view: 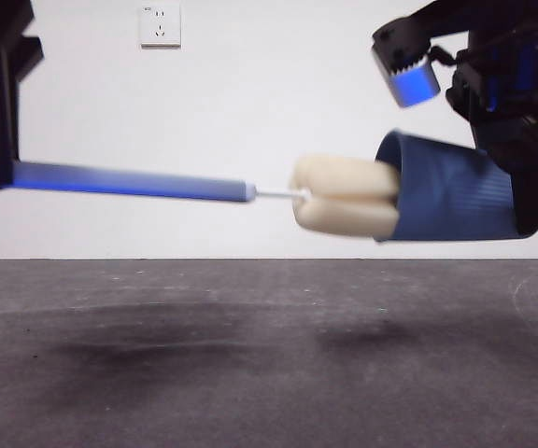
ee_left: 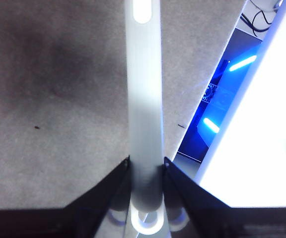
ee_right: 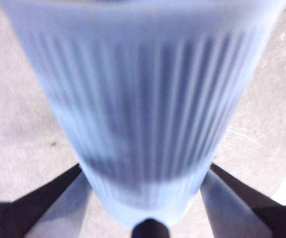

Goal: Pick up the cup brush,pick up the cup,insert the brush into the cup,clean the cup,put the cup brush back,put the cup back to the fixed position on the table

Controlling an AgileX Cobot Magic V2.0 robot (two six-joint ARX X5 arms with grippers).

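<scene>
Below us the table [view: 269, 373] fills the lower frame, white wall behind. At left, our left gripper [ee_left: 146, 166] clamps the brush [view: 138, 181]; its sponge half enters the sideways cup [view: 451, 191], clamped by our right gripper [ee_right: 148, 208] at right.

Cup [view: 451, 201] blue w/ fine vert ribs, cup brush [view: 250, 191] grey handle + cream sponge head, table [view: 250, 373] dk grey mottled

Bright, even light; cup [ee_right: 148, 114] blurred close-up.
</scene>
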